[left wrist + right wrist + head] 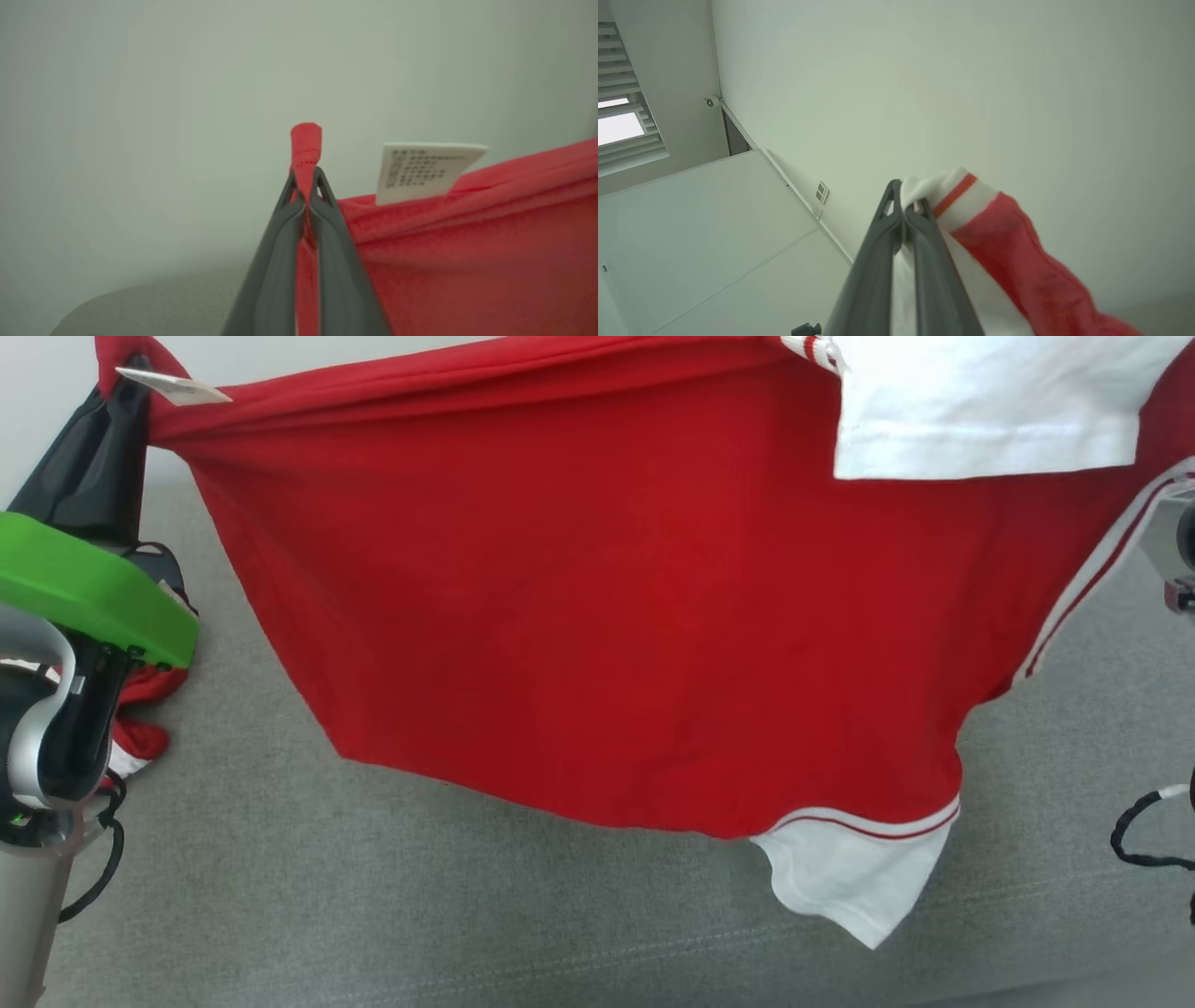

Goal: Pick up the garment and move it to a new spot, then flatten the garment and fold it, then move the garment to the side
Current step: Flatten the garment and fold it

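Observation:
The garment (607, 616) is a red shirt with white striped sleeve cuffs, held up and stretched wide above the grey surface (373, 915). My left gripper (126, 387) is shut on its red corner at the upper left, next to a white care label (173, 387). In the left wrist view that gripper (306, 186) pinches a red fold (306, 140) poking past the fingertips, with the label (425, 170) beside it. In the right wrist view my right gripper (903, 205) is shut on a white cuff (952, 191) with a red stripe. A white sleeve (854, 877) hangs lowest.
A green cover (84, 588) on my left arm sits at the left edge, with red cloth (140, 709) bunched below it. A black cable (1144, 831) loops at the right edge. A pale wall (187, 116) stands behind; a window with blinds (621, 116) is in the right wrist view.

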`<state>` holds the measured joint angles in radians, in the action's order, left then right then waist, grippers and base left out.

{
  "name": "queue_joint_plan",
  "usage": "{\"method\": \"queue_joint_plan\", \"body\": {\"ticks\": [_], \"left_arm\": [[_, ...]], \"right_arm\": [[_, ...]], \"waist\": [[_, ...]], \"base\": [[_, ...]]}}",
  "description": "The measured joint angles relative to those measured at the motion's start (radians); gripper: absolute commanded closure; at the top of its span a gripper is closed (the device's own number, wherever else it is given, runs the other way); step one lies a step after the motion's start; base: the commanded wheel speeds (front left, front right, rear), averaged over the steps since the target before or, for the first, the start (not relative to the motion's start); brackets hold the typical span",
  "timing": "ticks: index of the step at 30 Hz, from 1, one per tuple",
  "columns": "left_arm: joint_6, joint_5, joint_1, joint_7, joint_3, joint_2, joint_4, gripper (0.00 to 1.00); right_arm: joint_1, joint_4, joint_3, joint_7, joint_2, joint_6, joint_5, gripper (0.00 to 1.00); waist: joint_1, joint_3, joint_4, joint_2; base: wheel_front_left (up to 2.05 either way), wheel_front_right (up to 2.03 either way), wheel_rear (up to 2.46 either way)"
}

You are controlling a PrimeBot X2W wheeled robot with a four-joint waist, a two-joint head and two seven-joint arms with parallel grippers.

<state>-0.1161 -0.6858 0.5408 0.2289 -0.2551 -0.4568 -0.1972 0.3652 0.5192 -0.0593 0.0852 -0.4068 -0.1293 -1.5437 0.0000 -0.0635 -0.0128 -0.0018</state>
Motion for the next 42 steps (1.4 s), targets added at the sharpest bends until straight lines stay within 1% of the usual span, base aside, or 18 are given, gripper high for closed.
{"method": "queue_joint_plan", "body": {"ticks": [1, 5, 6, 7, 8, 11, 15, 17, 20, 22, 23, 27, 30, 32, 34, 37, 41, 42], "left_arm": [[0.0, 0.002, 0.004, 0.016, -0.001, -0.003, 0.001, 1.0], [0.0, -0.005, 0.054, 0.08, -0.026, -0.002, 0.037, 1.0], [0.0, -0.004, 0.074, 0.092, -0.037, -0.002, 0.053, 1.0], [0.0, 0.008, 0.119, 0.106, -0.054, -0.002, 0.09, 1.0], [0.001, 0.023, 0.147, 0.11, -0.06, -0.003, 0.112, 1.0], [0.001, 0.026, 0.226, 0.129, -0.066, 0.005, 0.179, 1.0], [0.002, 0.07, 0.349, 0.13, -0.074, 0.007, 0.247, 1.0], [0.004, 0.091, 0.428, 0.123, -0.076, 0.013, 0.263, 1.0], [0.006, 0.117, 0.537, 0.091, -0.069, 0.029, 0.291, 1.0], [0.006, 0.138, 0.591, 0.062, -0.048, 0.04, 0.315, 1.0], [0.006, 0.144, 0.631, 0.033, -0.03, 0.042, 0.33, 1.0], [0.006, 0.143, 0.684, -0.018, 0.004, 0.054, 0.363, 1.0], [0.007, 0.132, 0.69, -0.054, 0.021, 0.062, 0.379, 1.0], [0.014, 0.124, 0.69, -0.1, 0.032, 0.072, 0.385, 1.0], [0.03, 0.123, 0.68, -0.127, 0.029, 0.077, 0.388, 1.0], [0.054, 0.111, 0.603, -0.166, 0.022, 0.09, 0.401, 1.0], [0.081, 0.072, 0.42, -0.184, 0.002, 0.097, 0.425, 1.0], [0.082, 0.07, 0.381, -0.199, 0.002, 0.099, 0.431, 1.0]], "right_arm": [[0.009, -0.025, -0.002, 0.006, -0.002, -0.004, 0.001, 1.0], [0.052, -0.172, -0.017, 0.025, -0.005, -0.004, 0.008, 1.0], [0.063, -0.225, -0.016, 0.026, -0.002, -0.004, 0.009, 1.0], [0.09, -0.331, -0.017, 0.025, 0.003, -0.004, 0.029, 1.0], [0.117, -0.379, -0.015, 0.021, 0.014, -0.004, 0.033, 1.0], [0.239, -0.509, -0.026, 0.009, 0.044, -0.003, 0.083, 1.0], [0.444, -0.65, -0.04, -0.027, 0.07, -0.003, 0.184, 1.0], [0.544, -0.694, -0.039, -0.043, 0.081, -0.003, 0.227, 1.0], [0.69, -0.728, -0.036, -0.072, 0.095, -0.003, 0.272, 1.0], [0.78, -0.735, -0.037, -0.084, 0.106, -0.003, 0.291, 1.0], [0.864, -0.739, -0.042, -0.091, 0.122, -0.003, 0.312, 1.0], [0.976, -0.744, -0.043, -0.09, 0.159, -0.003, 0.303, 1.0], [0.987, -0.724, -0.043, -0.076, 0.164, -0.003, 0.285, 1.0], [0.976, -0.7, -0.043, -0.073, 0.17, -0.003, 0.257, 1.0], [0.943, -0.667, -0.039, -0.065, 0.178, -0.003, 0.228, 1.0], [0.828, -0.635, -0.029, -0.057, 0.178, -0.003, 0.197, 1.0], [0.634, -0.599, -0.021, -0.039, 0.194, -0.004, 0.16, 1.0], [0.595, -0.586, -0.021, -0.039, 0.194, -0.003, 0.156, 1.0]], "waist": [[0.0, -0.011, 0.0, -0.0001], [0.0, -0.061, 0.004, 0.0], [0.0, -0.073, 0.005, 0.0], [0.0, -0.1, 0.009, 0.0], [0.0, -0.113, 0.011, 0.0], [0.0, -0.153, 0.018, 0.0], [0.0, -0.209, 0.026, 0.0], [0.0, -0.237, 0.029, 0.0], [0.0, -0.279, 0.035, 0.0], [0.0001, -0.307, 0.039, 0.0], [0.0, -0.336, 0.042, 0.0], [0.0001, -0.393, 0.045, -0.0001], [0.0001, -0.436, 0.045, 0.0], [0.0001, -0.464, 0.043, 0.0], [0.0002, -0.489, 0.041, -0.0001], [0.0001, -0.519, 0.037, 0.0], [0.0002, -0.533, 0.023, 0.0], [0.0002, -0.531, 0.019, 0.0]], "base": [[0.0, 0.0, 0.0], [0.0, 0.0, 0.0], [0.0, 0.0, 0.0], [0.0, 0.0, 0.0], [0.0, 0.0, 0.0], [0.0, 0.0, 0.0], [0.0, 0.0, 0.0], [0.0, 0.0, 0.0], [0.0, 0.0, 0.0], [0.0, 0.0, 0.0], [0.0, 0.0, 0.0], [0.0, 0.0, 0.0], [0.0, 0.0, 0.0], [0.0, 0.0, 0.0], [0.0, 0.0, 0.0], [0.0, 0.0, 0.0], [0.0, 0.0, 0.0], [0.0, 0.0, 0.0]]}}
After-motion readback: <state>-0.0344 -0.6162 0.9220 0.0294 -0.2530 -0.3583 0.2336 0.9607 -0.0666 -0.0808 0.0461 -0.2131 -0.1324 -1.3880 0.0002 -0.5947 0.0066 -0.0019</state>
